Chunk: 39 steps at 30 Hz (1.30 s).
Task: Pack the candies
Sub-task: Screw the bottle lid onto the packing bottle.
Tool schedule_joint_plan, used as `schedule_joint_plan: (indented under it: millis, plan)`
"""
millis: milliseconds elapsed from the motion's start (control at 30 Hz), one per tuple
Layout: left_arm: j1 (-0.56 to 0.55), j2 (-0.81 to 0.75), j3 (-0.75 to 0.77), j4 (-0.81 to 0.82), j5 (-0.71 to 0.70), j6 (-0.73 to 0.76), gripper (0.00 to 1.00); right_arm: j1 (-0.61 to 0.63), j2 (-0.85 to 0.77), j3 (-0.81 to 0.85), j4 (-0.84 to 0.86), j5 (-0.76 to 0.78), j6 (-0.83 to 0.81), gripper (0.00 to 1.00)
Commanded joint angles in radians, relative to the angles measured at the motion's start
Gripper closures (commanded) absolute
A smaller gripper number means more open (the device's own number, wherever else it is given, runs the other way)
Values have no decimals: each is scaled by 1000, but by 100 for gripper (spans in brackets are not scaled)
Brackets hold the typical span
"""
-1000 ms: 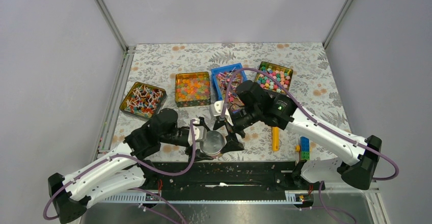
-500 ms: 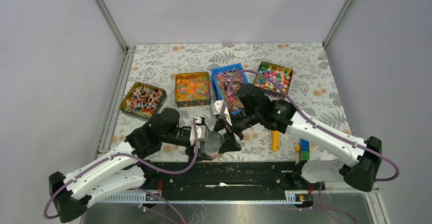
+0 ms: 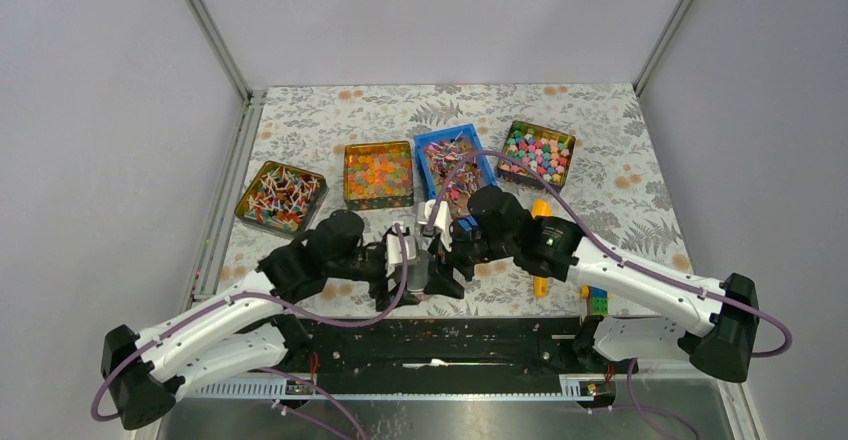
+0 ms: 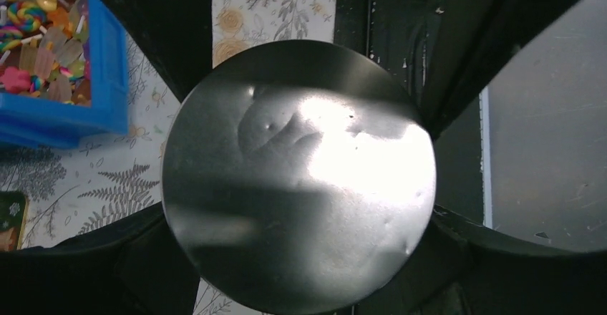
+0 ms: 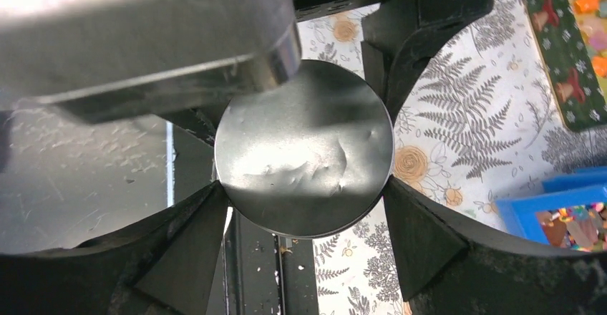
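Metal, round and dented, the tin point(image 4: 297, 157) sits above the bench's point(image 3: 330, 120) near edge, clamped in the left hand point(image 4: 300, 215). The right hand point(image 5: 304, 182) flanks it too, though I cannot tell whether it grips. Packing looks barely begun: the candies point(image 3: 450, 172) lie in their blue tray point(image 3: 421, 160) and three patterned containers, near behind. Whether the tin holds anything, or is lid or base, stays hidden.

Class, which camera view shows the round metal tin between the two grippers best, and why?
The left wrist view: the round metal tin fills the frame, its dented face unobstructed. The right wrist view shows the tin smaller, its top edge overlapped. From above, it is mostly hidden.
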<state>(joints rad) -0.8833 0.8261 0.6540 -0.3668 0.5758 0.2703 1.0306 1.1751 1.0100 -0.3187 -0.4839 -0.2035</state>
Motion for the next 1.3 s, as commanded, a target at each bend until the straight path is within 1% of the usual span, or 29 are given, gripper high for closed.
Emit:
schedule_joint_plan:
  millis: [0,133,233,367,467,533,567,633,733,933,1067,1200,1267]
  plan:
    - [-3,12,89,300,-77,-59,65,52,46,-10,194,154,108,30]
    - [-2,22,93,333,-99,-71,66,63,61,-2,202,201,138,31]
    - [-3,26,91,354,-104,-83,66,65,56,-14,225,204,141,28]
    - [-3,20,79,355,-102,-91,66,64,33,-36,239,225,136,17]
    - [-3,-3,58,330,-99,-86,66,63,1,-51,209,251,95,9]
    - [-3,-23,47,300,-96,-76,66,62,-35,-69,194,235,50,2]
    - [-3,-32,42,284,-91,-69,66,61,-54,-80,191,214,21,1]
    - [-3,-46,36,241,-79,-52,66,42,-99,-95,174,140,-30,1]
    - [-3,-64,29,183,-43,-30,66,-15,-152,-94,121,20,-74,0]
    - [-2,-75,18,151,60,-1,65,-121,-213,-42,11,-177,-202,0]
    - [-2,-60,24,165,133,6,65,-136,-169,37,-33,-312,-251,1]
    - [-3,-35,40,171,180,12,65,-135,-104,84,-21,-404,-253,0]
    - [-3,-25,47,176,189,11,65,-135,-72,101,-19,-424,-255,0]
